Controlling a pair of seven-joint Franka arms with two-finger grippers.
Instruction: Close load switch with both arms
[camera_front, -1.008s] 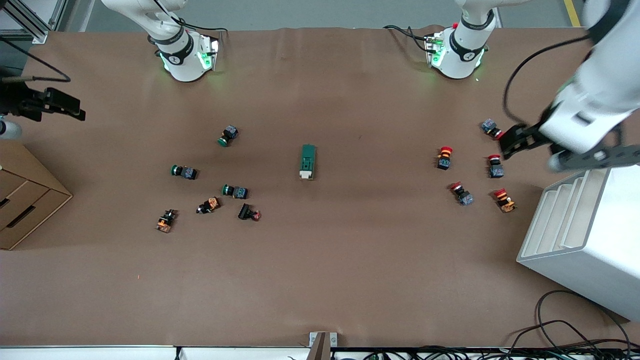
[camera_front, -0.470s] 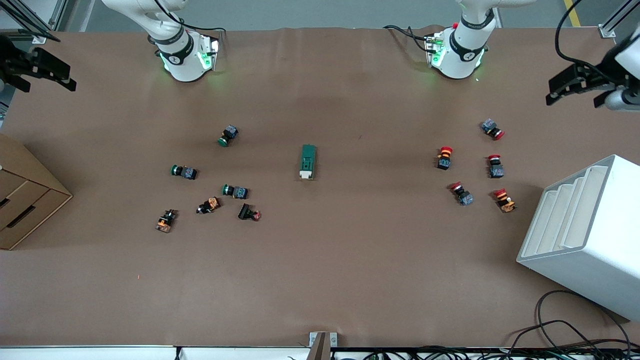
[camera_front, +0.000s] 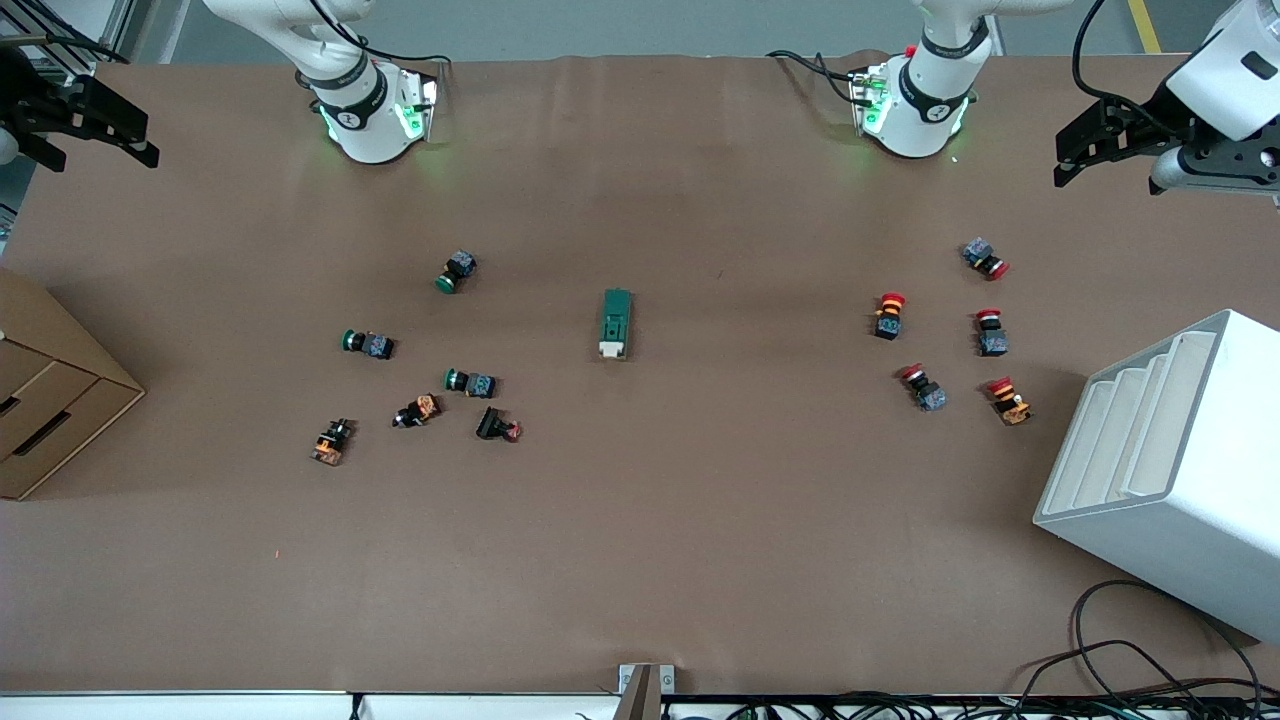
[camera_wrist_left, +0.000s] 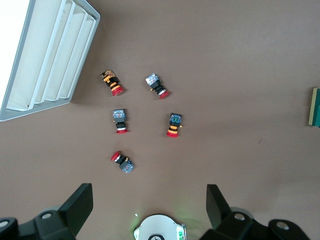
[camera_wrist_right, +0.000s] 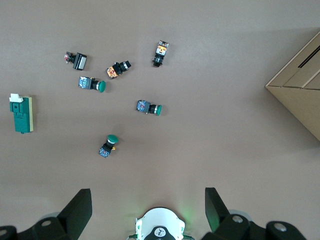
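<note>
Your load switch (camera_front: 616, 323) lay at the middle of the tabletop (camera_front: 700, 520), between the cluster of green push buttons (camera_front: 420, 350) toward the right arm's end and the red push buttons (camera_front: 950, 335) toward the left arm's end. Its long axis ran toward and away from the front camera, with the white lever (camera_front: 611, 348) at the nearer end. Your left end effector (camera_front: 1095, 150) and right end effector (camera_front: 80, 125) both hung high over the tabletop's outer ends, fingers spread wide and holding nothing. Neither arm looked clearly closer; I judged each would have to travel inward toward the centre to reach the switch from its own side.
</note>
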